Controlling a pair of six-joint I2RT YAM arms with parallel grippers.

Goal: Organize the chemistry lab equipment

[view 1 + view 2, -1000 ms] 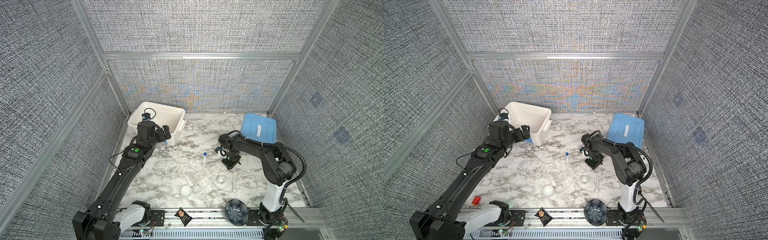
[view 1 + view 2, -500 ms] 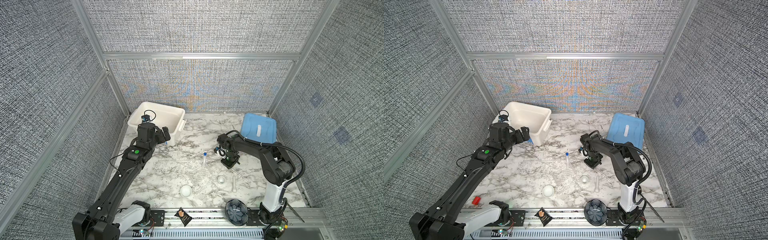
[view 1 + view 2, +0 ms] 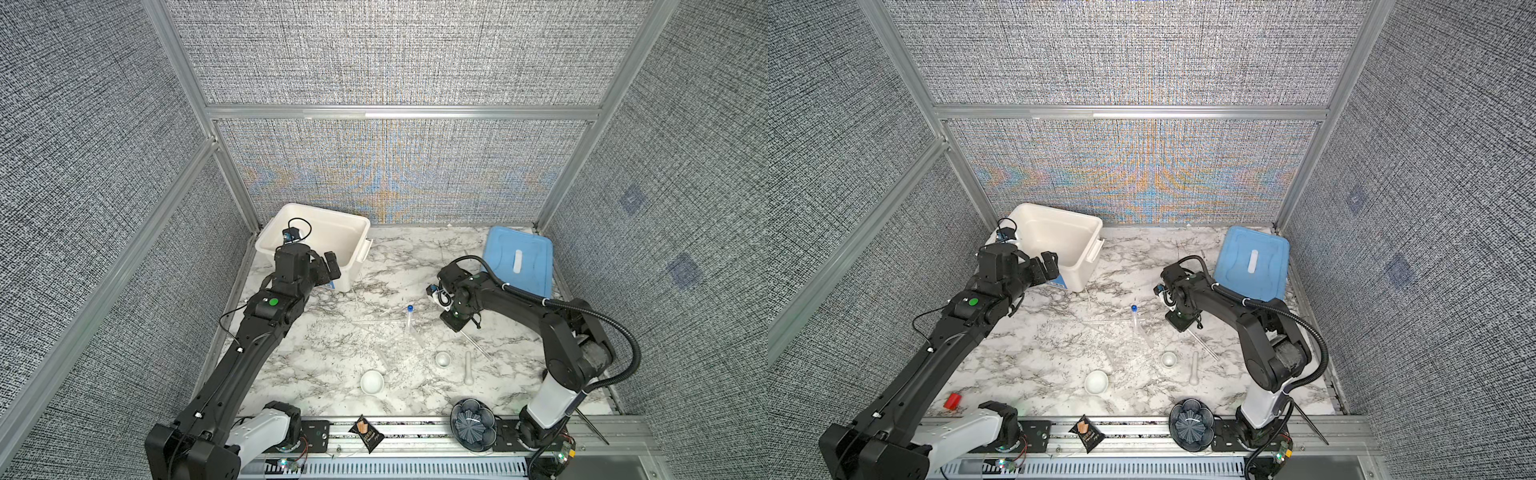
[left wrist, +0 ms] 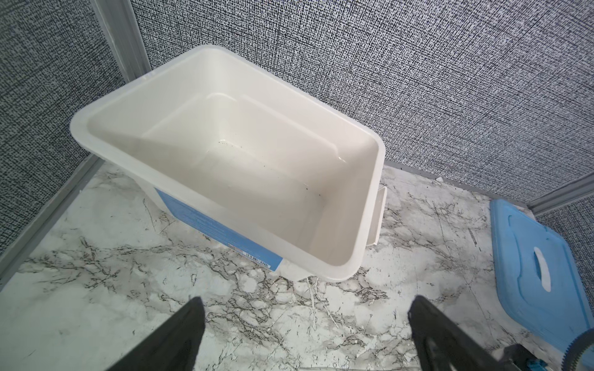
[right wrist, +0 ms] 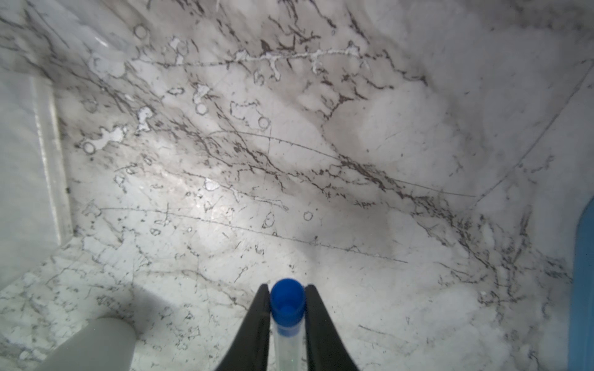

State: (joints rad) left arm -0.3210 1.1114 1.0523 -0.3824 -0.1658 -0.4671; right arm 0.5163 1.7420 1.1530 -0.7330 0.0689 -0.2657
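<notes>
**A:** What does the right wrist view add to the top ones?

**B:** The grip. The right gripper (image 5: 287, 287) has its jaws clamped on a slim clear tube (image 5: 287, 340), just below its blue cap. In both top views the gripper covers that cap. Only the clear body shows, slanting over the marble bench (image 3: 332, 353) right of its middle, in front of the blue lid (image 3: 519, 262), which lies in the back right corner. The tube's far end lies near the white pestle (image 3: 468, 368).

**A:** And the left wrist view?

**B:** The left gripper (image 4: 306, 298) hangs with its jaws wide apart, before the white bin (image 4: 353, 199) in the back left corner.

**A:** The other equipment?

**B:** A second tube (image 3: 409, 322) stands upright near the bench's middle, blue cap on top. It seems to sit in the clear plastic rack (image 3: 395, 326), whose edges barely show against the marble. The smaller white dish (image 3: 443, 358) lies just beside the pestle, and the larger white dish (image 3: 372, 381) is nearer the front edge.

**A:** Anything else?

**B:** A small red cylinder (image 3: 952, 401) shows in a top view, near the front left corner.
</notes>
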